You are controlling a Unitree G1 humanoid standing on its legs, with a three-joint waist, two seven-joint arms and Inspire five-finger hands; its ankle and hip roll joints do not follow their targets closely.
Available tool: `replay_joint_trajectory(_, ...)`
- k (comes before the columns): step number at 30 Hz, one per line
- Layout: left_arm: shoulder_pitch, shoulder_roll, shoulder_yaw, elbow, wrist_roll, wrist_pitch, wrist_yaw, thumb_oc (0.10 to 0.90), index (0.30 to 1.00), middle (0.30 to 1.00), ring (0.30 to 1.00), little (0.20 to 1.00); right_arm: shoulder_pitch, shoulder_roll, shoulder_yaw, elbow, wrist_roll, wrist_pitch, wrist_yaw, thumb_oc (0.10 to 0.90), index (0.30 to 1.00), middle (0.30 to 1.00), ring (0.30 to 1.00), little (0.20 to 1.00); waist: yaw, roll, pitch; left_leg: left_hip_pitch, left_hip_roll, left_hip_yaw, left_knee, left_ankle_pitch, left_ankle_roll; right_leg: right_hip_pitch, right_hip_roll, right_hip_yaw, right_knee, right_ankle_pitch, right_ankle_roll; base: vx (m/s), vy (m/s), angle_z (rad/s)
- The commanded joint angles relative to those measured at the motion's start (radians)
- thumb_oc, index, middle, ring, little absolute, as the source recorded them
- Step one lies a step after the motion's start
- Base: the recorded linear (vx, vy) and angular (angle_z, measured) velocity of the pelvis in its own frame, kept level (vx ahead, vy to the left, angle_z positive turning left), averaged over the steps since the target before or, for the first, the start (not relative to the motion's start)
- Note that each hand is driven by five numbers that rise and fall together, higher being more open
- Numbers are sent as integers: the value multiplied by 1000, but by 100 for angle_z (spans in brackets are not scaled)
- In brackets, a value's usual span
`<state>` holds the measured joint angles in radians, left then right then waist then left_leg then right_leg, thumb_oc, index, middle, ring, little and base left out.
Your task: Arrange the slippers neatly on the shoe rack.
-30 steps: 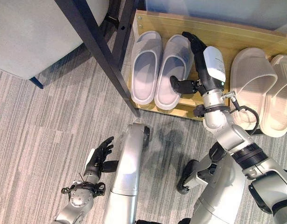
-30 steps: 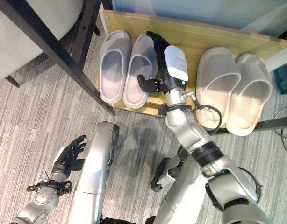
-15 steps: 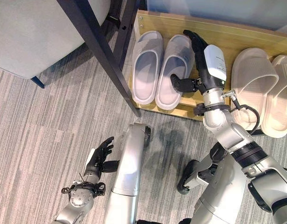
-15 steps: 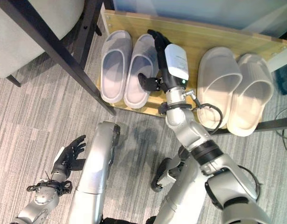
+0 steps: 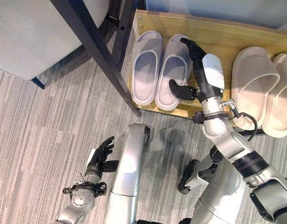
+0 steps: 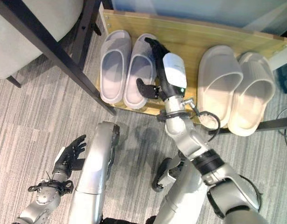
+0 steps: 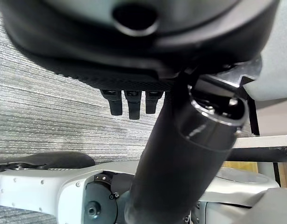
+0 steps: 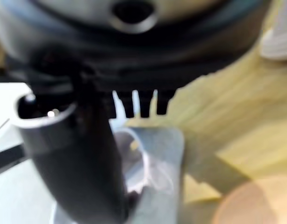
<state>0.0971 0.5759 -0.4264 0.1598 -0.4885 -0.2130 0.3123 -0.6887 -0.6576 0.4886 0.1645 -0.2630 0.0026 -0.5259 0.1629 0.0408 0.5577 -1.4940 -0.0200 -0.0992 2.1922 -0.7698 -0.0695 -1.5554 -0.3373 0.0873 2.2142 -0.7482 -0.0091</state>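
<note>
A pair of pale grey slippers, the left one (image 5: pixel 146 65) and the right one (image 5: pixel 174 70), lies side by side at the left end of the wooden shoe rack (image 5: pixel 218 32). A beige pair (image 5: pixel 253 84) lies at the rack's right end. My right hand (image 5: pixel 199 58) is open, its straight fingers lying along the right grey slipper's outer side and strap, its thumb (image 5: pixel 178 89) resting near the heel. The right wrist view shows that slipper (image 8: pixel 155 154) just past the thumb. My left hand (image 5: pixel 100 156) hangs open low over the carpet, holding nothing.
A dark slanted furniture leg (image 5: pixel 101 60) crosses in front of the rack's left corner, with a grey seat (image 5: pixel 36 32) beyond it. Striped grey carpet (image 5: pixel 50 126) lies in front of the rack. Bare wood shows between the two pairs.
My right hand has leaned a little leftward, so its fingers lie further over the right grey slipper. The slippers and my left hand have hardly moved.
</note>
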Motion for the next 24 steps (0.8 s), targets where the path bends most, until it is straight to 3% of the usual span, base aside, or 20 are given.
replay_joint_trajectory(1,9,-9,5,-74,27,-51,19,800,900,900,900,900,-43,-47,-75,-177,-71,-67,-37,800,900,900,900,900,16,-16,-38,-76,-31,57,-86,-21,19,20,-12,11,93,-5,-76,0,0,0)
replay_joint_trajectory(13,22,-12,22,-89,43,-48,25,800,900,900,900,900,52,-95,-137,-353,-103,-100,-44,800,900,900,900,900,-11,-43,-38,-76,-26,71,-83,-19,20,-1,-2,30,102,-7,-80,0,0,0)
replay_joint_trajectory(24,35,-18,45,-93,53,-47,29,800,900,900,900,900,125,-110,-186,-489,-46,-152,-24,800,900,900,900,900,-31,-62,-38,-76,-24,78,-85,-16,19,-9,9,40,101,-3,-74,0,0,0)
